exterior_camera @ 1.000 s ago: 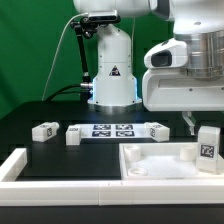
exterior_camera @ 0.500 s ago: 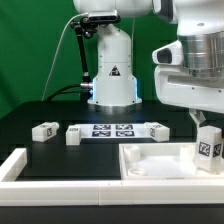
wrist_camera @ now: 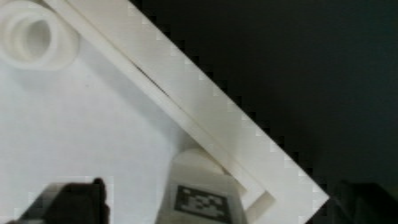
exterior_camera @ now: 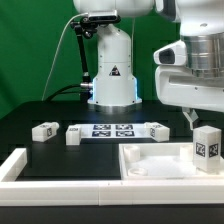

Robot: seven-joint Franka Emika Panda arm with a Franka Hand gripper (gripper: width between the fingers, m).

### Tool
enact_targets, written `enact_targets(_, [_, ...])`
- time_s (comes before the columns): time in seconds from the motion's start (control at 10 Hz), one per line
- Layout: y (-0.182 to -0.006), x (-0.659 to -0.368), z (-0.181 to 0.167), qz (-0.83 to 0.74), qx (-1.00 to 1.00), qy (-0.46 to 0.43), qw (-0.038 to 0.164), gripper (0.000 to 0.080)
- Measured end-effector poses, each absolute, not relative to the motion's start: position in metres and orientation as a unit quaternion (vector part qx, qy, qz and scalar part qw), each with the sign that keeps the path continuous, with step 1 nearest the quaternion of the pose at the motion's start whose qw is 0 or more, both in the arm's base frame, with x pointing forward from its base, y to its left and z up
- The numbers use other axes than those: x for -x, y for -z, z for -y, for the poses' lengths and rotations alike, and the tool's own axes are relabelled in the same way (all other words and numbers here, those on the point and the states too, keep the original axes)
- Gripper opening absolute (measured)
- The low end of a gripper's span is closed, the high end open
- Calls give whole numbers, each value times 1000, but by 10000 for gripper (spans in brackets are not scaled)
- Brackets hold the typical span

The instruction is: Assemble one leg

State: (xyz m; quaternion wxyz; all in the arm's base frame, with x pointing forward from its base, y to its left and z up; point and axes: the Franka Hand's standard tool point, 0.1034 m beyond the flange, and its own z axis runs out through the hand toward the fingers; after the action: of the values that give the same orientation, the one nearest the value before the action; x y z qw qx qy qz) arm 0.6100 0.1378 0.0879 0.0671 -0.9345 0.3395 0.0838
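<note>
Peeking into wrist view: the leg [wrist_camera: 208, 199], cropped.

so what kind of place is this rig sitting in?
Likely a robotics lab bench: green backdrop, black table carrying the marker board, and a code-tagged white leg laid beside it.

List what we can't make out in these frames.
Gripper: exterior view, one finger shows, rest behind the arm's housing; grip on the leg unclear.
Leg's base: exterior view, contact with the panel unclear.
Leg's tag: wrist view, blurred, cut by the frame edge.
</note>
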Motion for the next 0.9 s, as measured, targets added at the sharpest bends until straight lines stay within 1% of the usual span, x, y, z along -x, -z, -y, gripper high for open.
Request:
enact_targets(0.1, [-87,-611,-137,-272,956,-80,72,647])
enact_targets(0.4, [-86,-615,-136,-87,991,-64,85,649])
enact_targets(0.6, [-82,-616,-124,12,994,-56,91,649])
enact_targets(0.9, [-81,-620,-113,149,983,-34,97,649])
